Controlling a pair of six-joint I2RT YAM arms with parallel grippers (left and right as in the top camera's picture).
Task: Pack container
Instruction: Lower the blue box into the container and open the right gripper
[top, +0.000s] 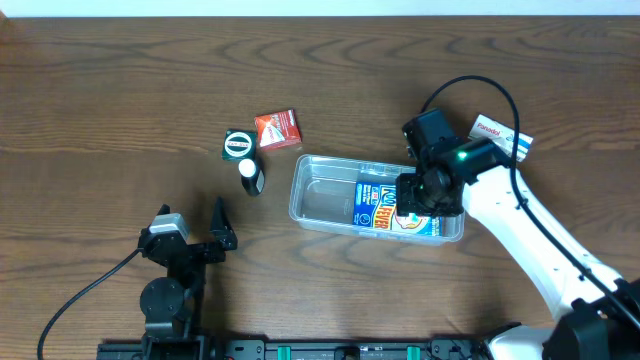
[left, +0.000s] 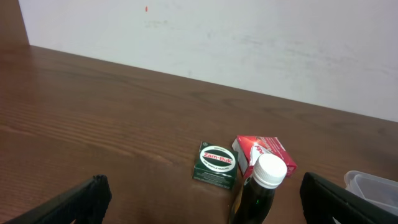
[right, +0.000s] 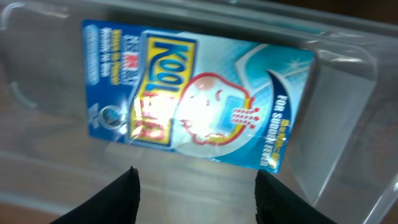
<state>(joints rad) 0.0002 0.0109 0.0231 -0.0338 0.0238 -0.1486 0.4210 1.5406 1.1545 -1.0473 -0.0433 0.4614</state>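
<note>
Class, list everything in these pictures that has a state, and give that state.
container, open-topped, one box inside.
blue box, lying flat in the container.
bottle, upright, capped.
green tin, shut.
red box, closed.
white box, partly hidden.
left gripper, open, empty.
right gripper, open above the blue box.

There was one clear container (top: 325, 190). There were four small boxes: one blue Kool Fever box (right: 193, 102), one green Zam-Buk box (left: 216, 165), one red box (left: 266, 152) and one white Panadol box (top: 497, 131). There was one dark bottle (left: 260, 190) with a white cap. There were two robot arms, a left arm (top: 165, 262) and a right arm (top: 520, 225).
</note>
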